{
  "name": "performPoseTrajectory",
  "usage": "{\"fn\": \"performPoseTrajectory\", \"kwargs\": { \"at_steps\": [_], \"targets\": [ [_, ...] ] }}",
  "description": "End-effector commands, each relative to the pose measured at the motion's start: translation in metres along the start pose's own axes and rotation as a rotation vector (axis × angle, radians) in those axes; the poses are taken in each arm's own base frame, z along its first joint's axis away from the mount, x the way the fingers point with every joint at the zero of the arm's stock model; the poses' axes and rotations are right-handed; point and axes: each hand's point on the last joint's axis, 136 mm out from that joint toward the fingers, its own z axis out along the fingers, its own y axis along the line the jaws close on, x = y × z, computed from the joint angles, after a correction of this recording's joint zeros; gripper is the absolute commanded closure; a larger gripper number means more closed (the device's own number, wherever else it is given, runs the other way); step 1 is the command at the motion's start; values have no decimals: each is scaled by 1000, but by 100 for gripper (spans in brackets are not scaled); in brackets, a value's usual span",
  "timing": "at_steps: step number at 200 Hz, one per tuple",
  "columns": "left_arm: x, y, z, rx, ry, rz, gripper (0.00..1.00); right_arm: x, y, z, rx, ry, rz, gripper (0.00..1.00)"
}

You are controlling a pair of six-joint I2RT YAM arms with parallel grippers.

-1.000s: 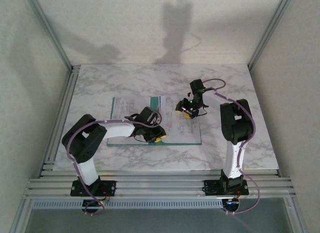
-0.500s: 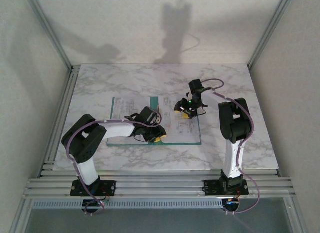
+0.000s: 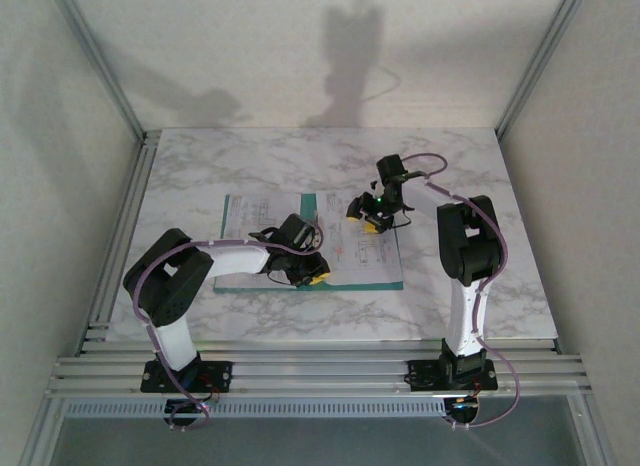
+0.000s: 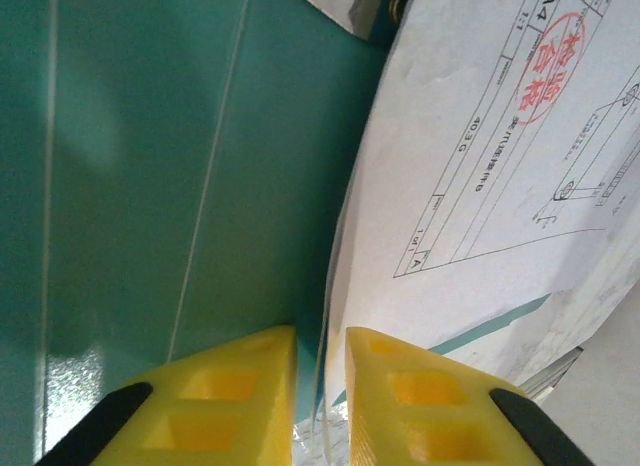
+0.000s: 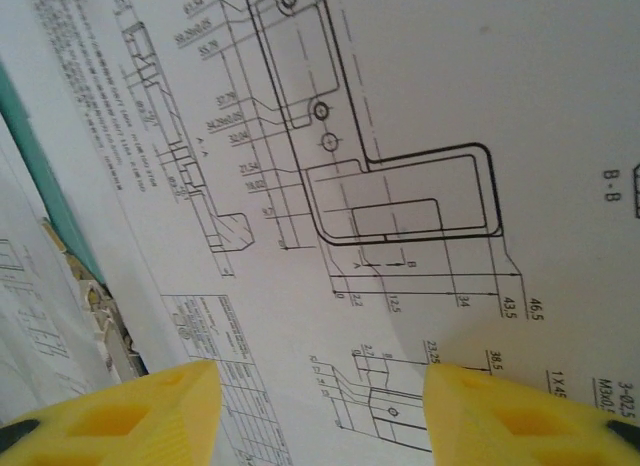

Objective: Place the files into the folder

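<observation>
Table [image 3: 250, 156] — white top with grey marble veining, its far strip and right side bare. Silver aluminium rails [image 3: 320, 371] run in parallel along the near edge; more rail [image 3: 125, 236] lines the left edge. Two slanted aluminium posts [image 3: 95, 56] rise at the far corners. Plain pale back wall [image 3: 250, 26] — soft grey shadows fall across it.

Files [image 3: 365, 254] on folder [image 3: 310, 207], mid-table [image 3: 480, 171]
</observation>
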Motion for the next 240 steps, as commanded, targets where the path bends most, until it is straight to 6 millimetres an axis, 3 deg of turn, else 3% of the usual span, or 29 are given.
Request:
{"fn": "performPoseTrajectory", "kwargs": {
  "at_steps": [1, 103, 199, 218, 240],
  "targets": [
    [-8, -1, -3, -19, -27, 4, 80, -3, 20, -18, -28, -21, -35, 44],
    [-11, 1, -6, -30, -40, -3, 87, 3, 20, -38, -19, -64, -26, 43],
    [-10, 6, -11, -45, -45, -11, 89, 12, 16, -42, -14, -64, -29, 43],
    [-11, 4, -12, -40, -47, -9, 87, 11, 17, -43, -17, -67, -32, 43],
    [-11, 4, -14, -44, -56, -10, 78, 10, 20, -45, -23, -73, -38, 43]
  ]
}}
